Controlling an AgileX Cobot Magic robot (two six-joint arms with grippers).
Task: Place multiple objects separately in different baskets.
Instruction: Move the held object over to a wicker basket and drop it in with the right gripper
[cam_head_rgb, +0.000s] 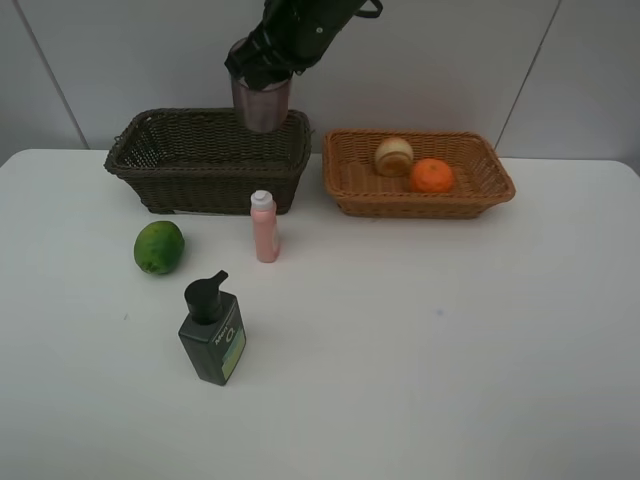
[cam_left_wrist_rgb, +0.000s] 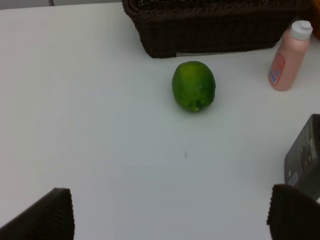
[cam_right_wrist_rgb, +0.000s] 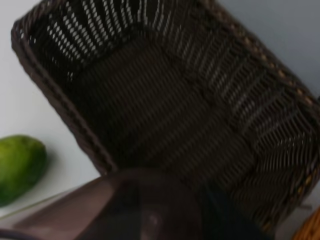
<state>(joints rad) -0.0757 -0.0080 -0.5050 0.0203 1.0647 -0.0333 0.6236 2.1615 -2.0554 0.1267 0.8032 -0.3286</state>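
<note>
Cup (cam_head_rgb: 263, 105): held above the right end of the dark basket (cam_head_rgb: 160, 160), clamped by the right gripper (cam_head_rgb: 260, 72). Orange (cam_head_rgb: 432, 176) and apple (cam_head_rgb: 394, 156): lodged in the tan basket (cam_head_rgb: 350, 185). Lime (cam_head_rgb: 159, 247), pink bottle (cam_head_rgb: 264, 227) and pump bottle (cam_head_rgb: 212, 335): stood on the table (cam_head_rgb: 450, 330). Left gripper (cam_left_wrist_rgb: 175, 215): jaws parted wide.

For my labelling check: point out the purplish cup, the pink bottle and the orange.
purplish cup (cam_head_rgb: 262, 105), exterior high view, side wall.
pink bottle (cam_head_rgb: 265, 236), exterior high view, mid body.
orange (cam_head_rgb: 432, 176), exterior high view, centre.
</note>
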